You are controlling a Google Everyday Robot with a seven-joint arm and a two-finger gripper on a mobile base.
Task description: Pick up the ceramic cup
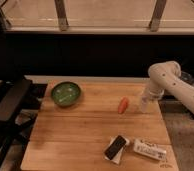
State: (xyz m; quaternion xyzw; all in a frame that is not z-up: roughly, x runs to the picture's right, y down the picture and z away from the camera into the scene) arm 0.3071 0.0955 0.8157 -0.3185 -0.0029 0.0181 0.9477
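The ceramic cup (144, 105) is a small pale white round cup near the right edge of the wooden table (85, 132). My gripper (148, 98) reaches down from the white arm (166, 76) at the right and is right at the cup, over its top, hiding its rim. I cannot tell whether the cup is off the table. The green bowl (65, 93) sits at the table's far left, well away from the gripper.
A small orange item (122, 105) lies just left of the cup. A black and white device (116, 148) and a white packet (149, 149) lie near the front right edge. A dark chair (10, 102) stands at the left. A window ledge runs behind.
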